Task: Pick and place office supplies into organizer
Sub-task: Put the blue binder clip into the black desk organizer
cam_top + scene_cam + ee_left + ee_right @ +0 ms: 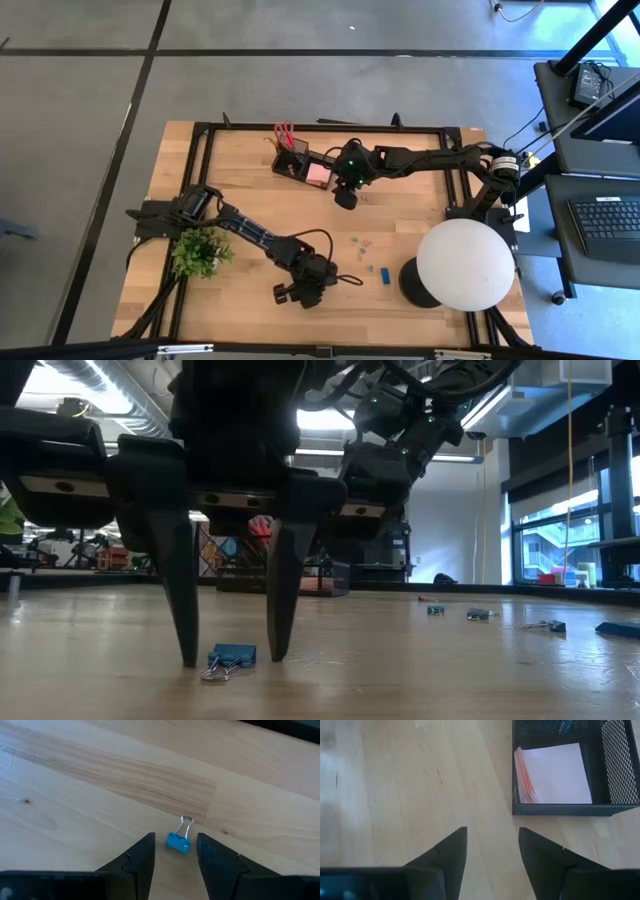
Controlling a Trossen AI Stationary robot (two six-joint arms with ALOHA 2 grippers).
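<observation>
A small blue binder clip [178, 842] lies flat on the wooden table near its front edge, its wire handles on the wood. My left gripper [175, 836] is open and points steeply down, one finger on either side of the clip [232, 656], tips close to the table and apart from the clip. The black mesh organizer [300, 165] stands at the table's far side, with red-handled scissors [284, 135] in its cup and a pink sticky-note pad [555, 772] in its tray. My right gripper [345, 200] hovers open beside the tray, with nothing between its fingers.
Several tiny clips [360, 242] and a small blue block [386, 274] lie scattered right of my left gripper. A white globe lamp [465, 262] stands at the front right. A green potted plant [200, 250] sits at the front left beside the left arm.
</observation>
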